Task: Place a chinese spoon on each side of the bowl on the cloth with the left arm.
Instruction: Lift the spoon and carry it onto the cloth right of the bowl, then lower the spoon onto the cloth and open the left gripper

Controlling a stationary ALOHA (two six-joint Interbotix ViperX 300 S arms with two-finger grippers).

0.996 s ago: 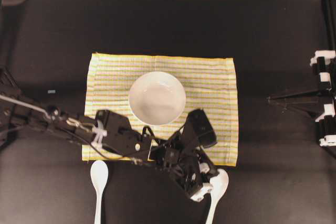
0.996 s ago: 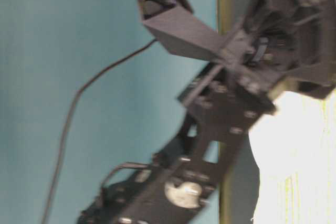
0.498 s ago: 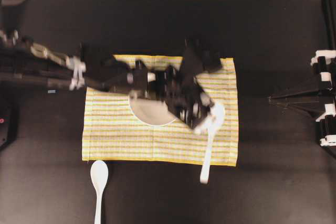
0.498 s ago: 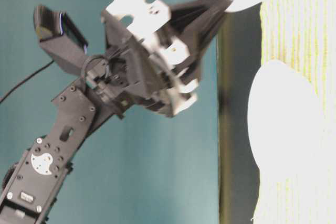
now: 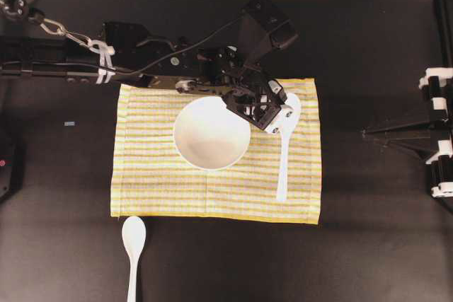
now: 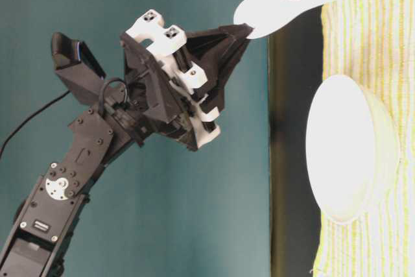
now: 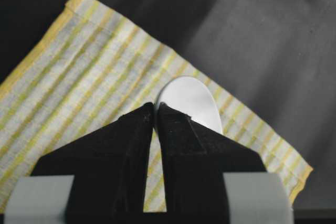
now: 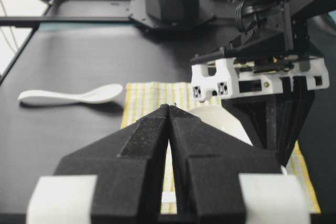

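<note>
right of bowl: left hand (image 5: 277,122) pinches the first spoon (image 5: 284,148) by its scoop, handle trailing over the cloth (image 5: 148,175), to lay it beside the bowl (image 5: 211,133).
bench front: second spoon (image 5: 133,245) waits off the cloth.
right hand (image 8: 169,109): closed, empty.

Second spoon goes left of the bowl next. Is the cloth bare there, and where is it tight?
Bare striped cloth lies between the bowl and its left hem, and along the front strip below the bowl. It is crowded right of the bowl: the left gripper holds the first spoon there. The second spoon waits on the black table.
</note>
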